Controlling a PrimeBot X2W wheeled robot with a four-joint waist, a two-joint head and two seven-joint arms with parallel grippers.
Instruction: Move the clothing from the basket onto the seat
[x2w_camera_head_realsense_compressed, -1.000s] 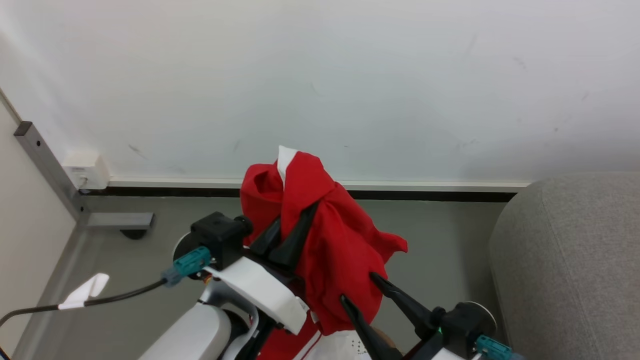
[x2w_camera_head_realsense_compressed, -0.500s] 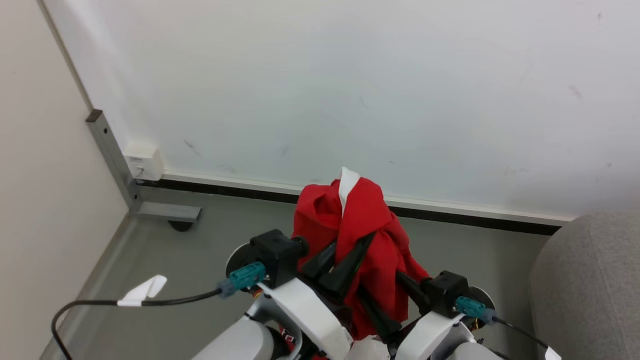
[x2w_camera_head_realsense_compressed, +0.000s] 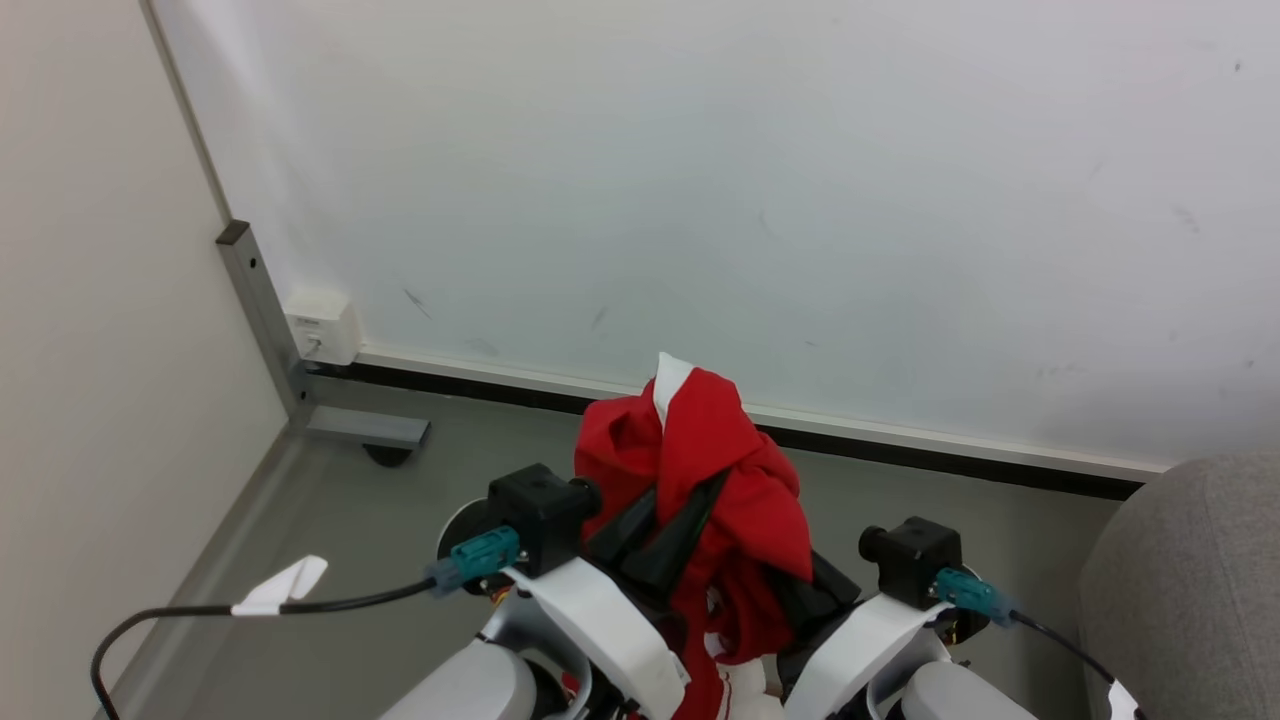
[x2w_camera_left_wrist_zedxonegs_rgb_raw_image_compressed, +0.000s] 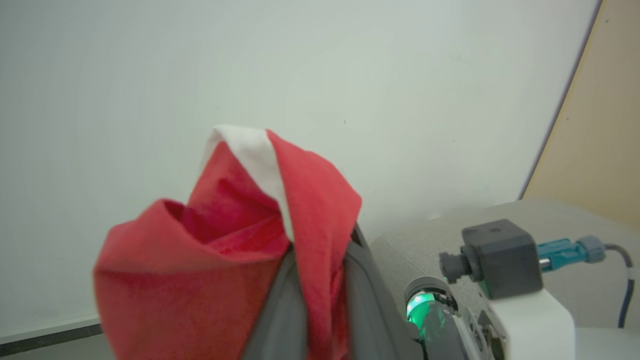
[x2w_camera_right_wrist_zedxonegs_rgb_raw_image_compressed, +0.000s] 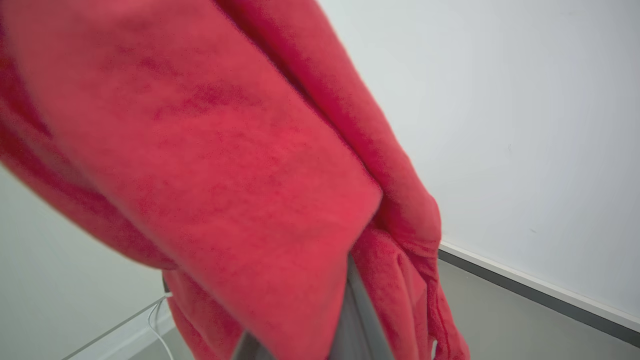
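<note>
The red clothing (x2w_camera_head_realsense_compressed: 715, 470), with a strip of white trim at its top, is bunched up and held in the air in front of the wall. My left gripper (x2w_camera_head_realsense_compressed: 688, 490) is shut on its upper part, and the fabric stands up between the two fingers (x2w_camera_left_wrist_zedxonegs_rgb_raw_image_compressed: 280, 305) in the left wrist view. My right gripper (x2w_camera_head_realsense_compressed: 795, 590) is tucked under the lower folds, shut on the clothing; cloth drapes over its fingers (x2w_camera_right_wrist_zedxonegs_rgb_raw_image_compressed: 356, 320) and covers the tips. A corner of the grey seat (x2w_camera_head_realsense_compressed: 1190, 590) shows at the lower right. The basket is hidden below my arms.
A white wall with a dark baseboard runs across behind. At the left stand a beige panel, a metal post with a foot and caster (x2w_camera_head_realsense_compressed: 365, 432), and a white wall box (x2w_camera_head_realsense_compressed: 322, 327). A black cable with a white tag (x2w_camera_head_realsense_compressed: 280, 588) hangs over the grey floor.
My right gripper, open beside the hanging cloth a second ago, has moved in under it and shut on it. The camera has swung left, so the seat sits further right.
</note>
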